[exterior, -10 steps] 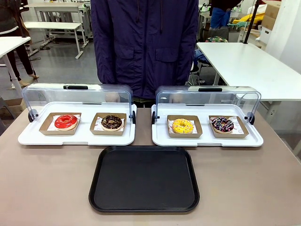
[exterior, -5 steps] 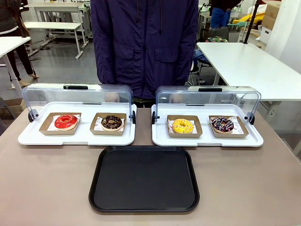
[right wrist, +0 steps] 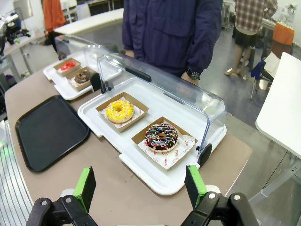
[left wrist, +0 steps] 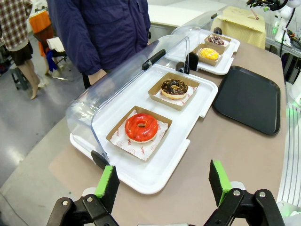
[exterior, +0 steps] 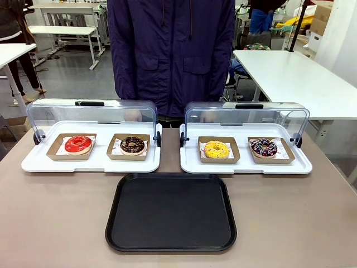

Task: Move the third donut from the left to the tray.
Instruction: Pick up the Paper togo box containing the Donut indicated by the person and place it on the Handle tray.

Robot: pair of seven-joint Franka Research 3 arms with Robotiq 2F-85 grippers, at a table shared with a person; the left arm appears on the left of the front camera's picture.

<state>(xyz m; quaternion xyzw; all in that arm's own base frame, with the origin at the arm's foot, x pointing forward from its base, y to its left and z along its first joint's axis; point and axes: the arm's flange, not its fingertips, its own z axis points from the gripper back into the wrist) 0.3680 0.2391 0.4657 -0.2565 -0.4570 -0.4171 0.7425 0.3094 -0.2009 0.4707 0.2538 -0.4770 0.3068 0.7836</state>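
The third donut from the left (exterior: 217, 149) has yellow icing with sprinkles and sits in a brown cardboard holder on the right white display tray; it also appears as the yellow donut (right wrist: 119, 110) and far off (left wrist: 209, 53). The black tray (exterior: 171, 211) lies on the table in front of both display trays, also visible (right wrist: 50, 130) (left wrist: 248, 98). My left gripper (left wrist: 162, 183) is open above the table's left end, near the red donut. My right gripper (right wrist: 140, 186) is open above the table's right end, nothing between its fingers.
A red donut (exterior: 78, 144) and a chocolate donut (exterior: 132, 145) sit on the left display tray (exterior: 39, 162); a sprinkled chocolate donut (exterior: 264, 147) shares the right display tray (exterior: 245, 167). Both clear lids (exterior: 92, 111) are swung back. A person in a dark jacket (exterior: 170, 56) stands at the far side.
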